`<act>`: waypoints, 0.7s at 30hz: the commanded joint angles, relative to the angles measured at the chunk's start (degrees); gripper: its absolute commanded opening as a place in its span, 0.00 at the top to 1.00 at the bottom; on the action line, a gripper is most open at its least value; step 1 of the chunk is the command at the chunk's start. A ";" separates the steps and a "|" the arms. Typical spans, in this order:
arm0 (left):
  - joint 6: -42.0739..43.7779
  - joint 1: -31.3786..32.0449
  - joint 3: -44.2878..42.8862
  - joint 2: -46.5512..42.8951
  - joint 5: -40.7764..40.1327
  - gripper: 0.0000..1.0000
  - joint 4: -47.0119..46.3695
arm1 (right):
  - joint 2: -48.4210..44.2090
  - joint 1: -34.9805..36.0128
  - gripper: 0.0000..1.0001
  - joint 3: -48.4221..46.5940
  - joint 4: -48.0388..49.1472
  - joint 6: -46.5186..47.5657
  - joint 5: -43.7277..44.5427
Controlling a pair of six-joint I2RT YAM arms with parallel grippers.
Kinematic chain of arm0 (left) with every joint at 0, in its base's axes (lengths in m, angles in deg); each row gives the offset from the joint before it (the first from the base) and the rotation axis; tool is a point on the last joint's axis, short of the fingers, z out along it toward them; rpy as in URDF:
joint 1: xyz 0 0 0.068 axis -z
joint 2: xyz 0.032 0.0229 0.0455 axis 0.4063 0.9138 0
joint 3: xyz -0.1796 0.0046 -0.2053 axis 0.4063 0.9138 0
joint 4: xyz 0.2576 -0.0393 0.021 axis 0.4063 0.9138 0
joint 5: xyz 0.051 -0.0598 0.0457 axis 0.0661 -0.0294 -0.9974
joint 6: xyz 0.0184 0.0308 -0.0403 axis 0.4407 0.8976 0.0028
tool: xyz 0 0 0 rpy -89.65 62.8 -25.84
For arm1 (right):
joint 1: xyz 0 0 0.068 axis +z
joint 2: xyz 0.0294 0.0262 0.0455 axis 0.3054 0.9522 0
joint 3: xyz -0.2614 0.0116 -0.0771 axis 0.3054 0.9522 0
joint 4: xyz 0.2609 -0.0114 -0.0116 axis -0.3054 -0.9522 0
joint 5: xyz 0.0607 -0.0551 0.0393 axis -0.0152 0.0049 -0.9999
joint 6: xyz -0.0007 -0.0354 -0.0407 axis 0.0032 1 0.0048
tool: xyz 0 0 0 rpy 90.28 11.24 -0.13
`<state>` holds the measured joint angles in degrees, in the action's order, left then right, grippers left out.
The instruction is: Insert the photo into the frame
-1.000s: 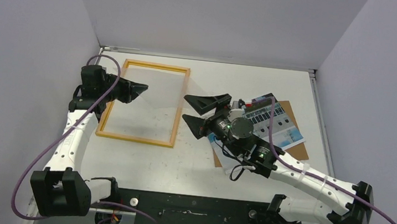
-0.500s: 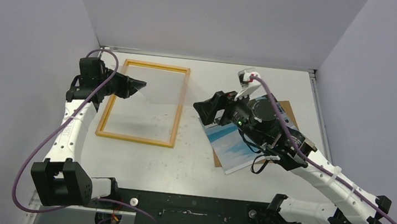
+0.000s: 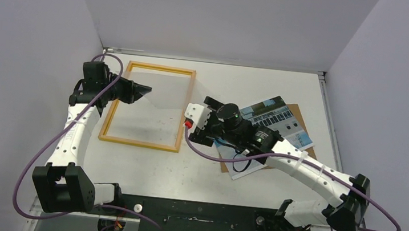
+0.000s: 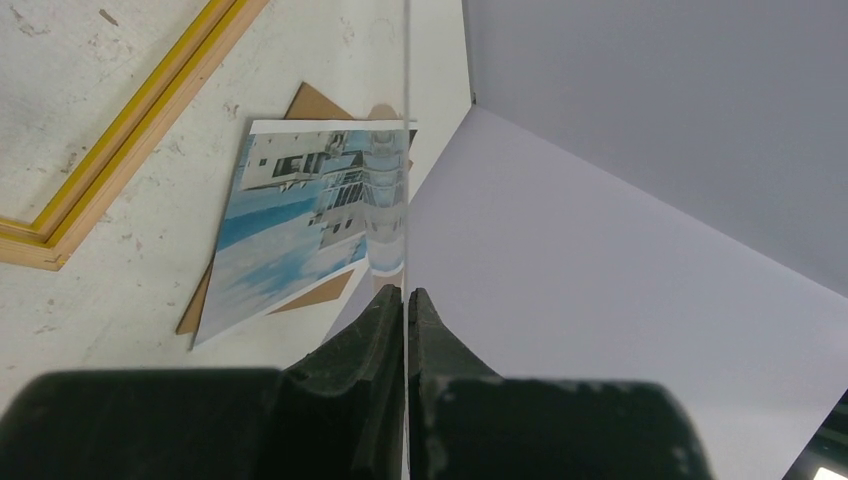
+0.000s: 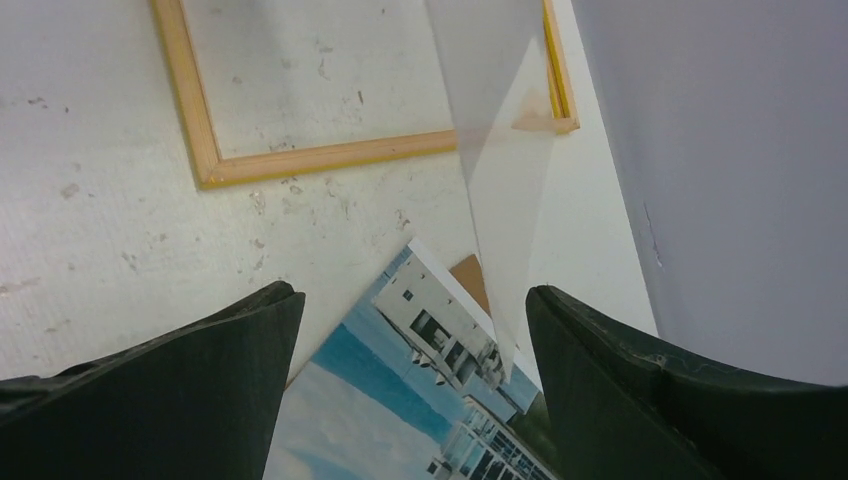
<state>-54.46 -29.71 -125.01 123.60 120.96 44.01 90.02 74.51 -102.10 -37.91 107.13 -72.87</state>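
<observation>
Edgewise, the left gripper (image 4: pixel 406 296) pinches a clear sheet (image 3: pixel 165 91) above the frame (image 3: pixel 113 113). The right gripper (image 5: pixel 410 295) gapes wide, tilted down over the photo (image 5: pixel 395 395).

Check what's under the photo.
A brown backing board lies under the photo, with its corners poking out on several sides. The photo covers the rest of the board, so anything between the two cannot be seen.
</observation>
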 commanded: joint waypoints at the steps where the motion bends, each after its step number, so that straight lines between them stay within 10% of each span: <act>1: -0.69 -0.08 -0.54 -1.45 2.19 1.00 -1.82 | 4.60 0.42 0.16 -0.51 7.62 10.95 -1.65; 21: -1.27 0.35 -0.90 -1.45 2.27 1.00 -1.39 | 13.57 -4.43 0.67 0.35 19.64 12.19 -11.19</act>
<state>-55.16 -29.64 -124.55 123.60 122.25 44.01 102.65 70.56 -101.82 -23.27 120.53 -78.99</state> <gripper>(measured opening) 0.010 0.373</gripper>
